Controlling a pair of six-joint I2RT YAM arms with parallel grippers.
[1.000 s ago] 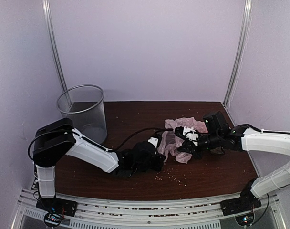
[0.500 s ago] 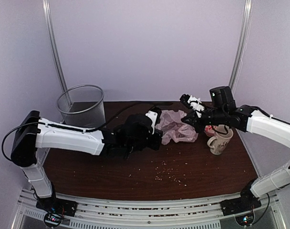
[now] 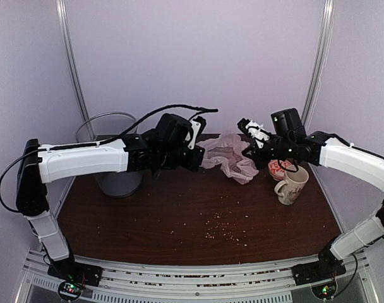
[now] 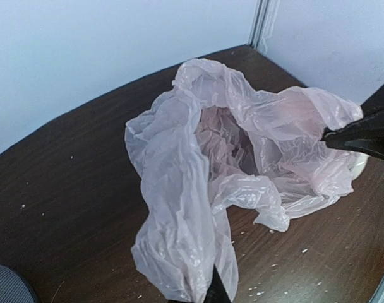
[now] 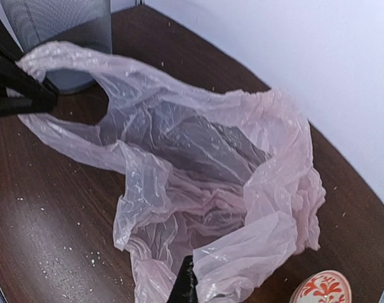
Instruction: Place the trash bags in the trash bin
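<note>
left gripper (image 3: 199, 150) pinched on trash bag (image 3: 228, 158) | right gripper (image 3: 247, 152) pinched on it too | we hold it stretched between them

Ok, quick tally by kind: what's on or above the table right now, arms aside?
trash bag: 1
trash bin: 1
mug: 1
red-patterned round item, partly hidden: 1
Total: 4
</note>
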